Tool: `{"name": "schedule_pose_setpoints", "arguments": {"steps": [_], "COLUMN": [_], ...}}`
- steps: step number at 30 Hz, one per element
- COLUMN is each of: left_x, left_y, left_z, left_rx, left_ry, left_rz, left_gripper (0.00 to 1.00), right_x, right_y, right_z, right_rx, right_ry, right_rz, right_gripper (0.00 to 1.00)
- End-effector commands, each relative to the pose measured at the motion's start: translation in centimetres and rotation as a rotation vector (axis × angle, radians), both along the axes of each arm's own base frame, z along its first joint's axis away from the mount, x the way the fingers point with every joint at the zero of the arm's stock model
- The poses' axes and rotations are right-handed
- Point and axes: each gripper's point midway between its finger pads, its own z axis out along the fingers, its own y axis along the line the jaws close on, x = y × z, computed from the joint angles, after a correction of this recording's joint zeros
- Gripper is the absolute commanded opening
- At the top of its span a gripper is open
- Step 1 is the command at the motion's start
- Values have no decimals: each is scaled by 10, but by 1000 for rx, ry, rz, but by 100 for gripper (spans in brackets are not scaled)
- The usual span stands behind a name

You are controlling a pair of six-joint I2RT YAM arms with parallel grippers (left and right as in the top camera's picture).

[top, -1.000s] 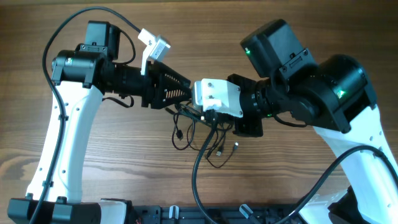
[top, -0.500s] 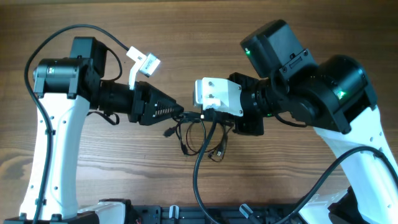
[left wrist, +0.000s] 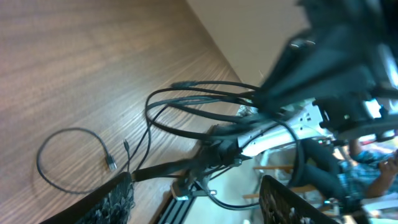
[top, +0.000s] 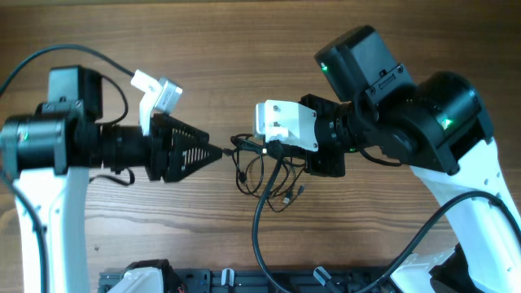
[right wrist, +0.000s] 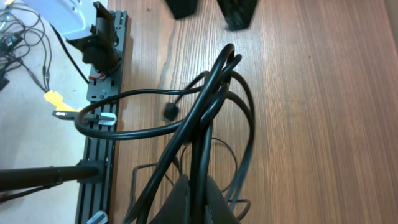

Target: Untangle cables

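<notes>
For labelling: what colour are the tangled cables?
Black; the thin flexible cables show best from the right wrist.

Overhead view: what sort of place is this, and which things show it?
Probably a robotics lab bench: a left arm and a right arm at a wooden table, thin black cables tangled between them, and a black mounting rail along the table's edge.

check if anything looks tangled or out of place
Yes: the thin black cables hang in a knotted clump of overlapping loops above the middle of the brown wooden table, bunched at the right pincer, which is shut on them. Nothing looks spilled or broken.
</notes>
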Motion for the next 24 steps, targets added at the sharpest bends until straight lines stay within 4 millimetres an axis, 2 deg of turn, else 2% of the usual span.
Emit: {"name": "schedule_pose_setpoints", "arguments": {"steps": [1,6,9,14,18,24], "left_x": [-13,2,0,4,3,3], "left_y": [-2,-4,-22,-60,-60,-51], "left_z": [20,26,24,23,22,6], "left_rx": [-12,0,8,-29,-28,84], "left_ry": [-129,-271,-413,-508,-500,-461], "left_rz": [-6,-33,-177,-333,-332,-299], "left_gripper": [67,64,64,62,63,64], "right_x": [0,0,-3,-6,-6,-3], "right_y": [2,6,10,9,9,9], "right_z": [4,1,3,3,3,2], "right_rx": [18,25,45,46,47,39], "right_ry": [5,32,48,63,61,46], "right_rz": [-12,-4,13,15,16,9], "right_gripper": [6,6,5,4,4,4]}}
